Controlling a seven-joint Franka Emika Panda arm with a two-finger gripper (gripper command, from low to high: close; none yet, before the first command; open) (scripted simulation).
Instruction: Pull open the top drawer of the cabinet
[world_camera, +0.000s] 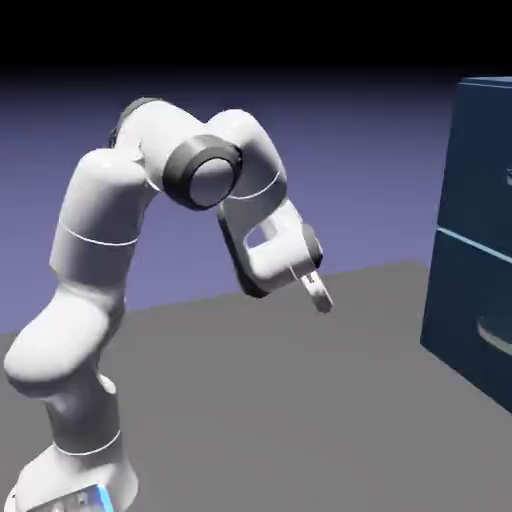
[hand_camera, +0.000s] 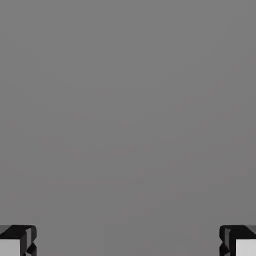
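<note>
Gripper (world_camera: 318, 292) is wide open and holds nothing; it points down at the bare grey tabletop (world_camera: 300, 400), well apart from the cabinet (world_camera: 470, 200) at the tabletop's right edge; top drawer (world_camera: 480, 160) looks shut; reaching, grabbing its handle and pulling are all left.

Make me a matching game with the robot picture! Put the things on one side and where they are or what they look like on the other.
Things:
1. gripper
2. cabinet
3. table
4. top drawer

Clues:
A. plain grey, flat, under everything
B. jaws wide apart, holding nothing
C. tall and dark blue, at the exterior view's right edge
D. above the thin light-blue seam, closed

Pairs: 1-B, 2-C, 3-A, 4-D
</note>
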